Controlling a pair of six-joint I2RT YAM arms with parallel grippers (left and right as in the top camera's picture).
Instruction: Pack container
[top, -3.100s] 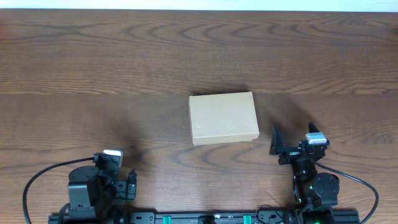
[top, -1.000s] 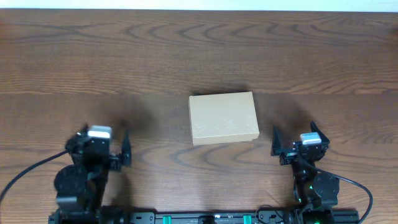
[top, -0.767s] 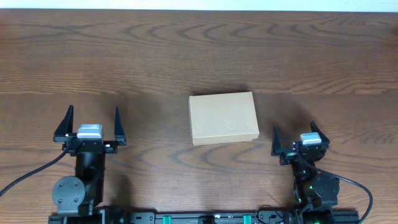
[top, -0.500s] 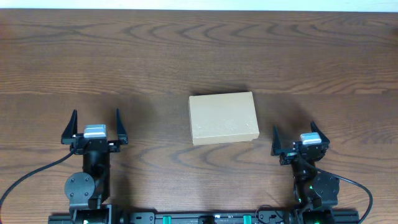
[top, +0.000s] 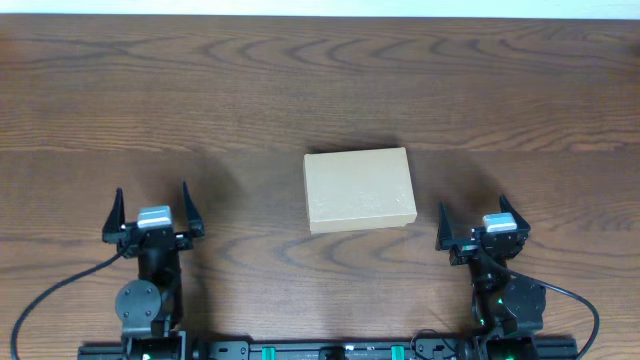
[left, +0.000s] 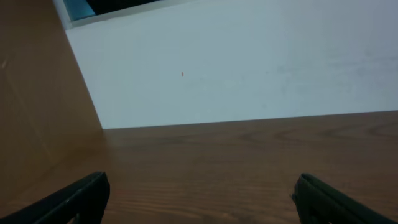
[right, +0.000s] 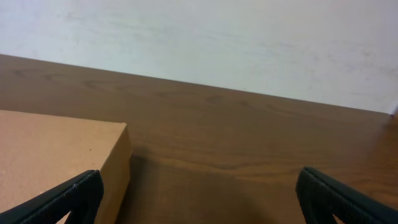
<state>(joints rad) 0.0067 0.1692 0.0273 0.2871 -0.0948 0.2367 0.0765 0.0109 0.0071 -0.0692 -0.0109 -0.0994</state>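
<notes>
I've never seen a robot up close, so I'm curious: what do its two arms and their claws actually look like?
Both arms are black with round joint housings. The left gripper and right gripper each have two slim, pointed black fingers, with a small silver-grey block atop the wrist. A thin black cable loops out from each arm, and a green light glows on the right one.

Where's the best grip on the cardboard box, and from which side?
Probably the left and right ends of the box, with one gripper pressing in from each side: it lies flat and closed, and even its shorter span is too wide for one gripper's jaws.
</notes>
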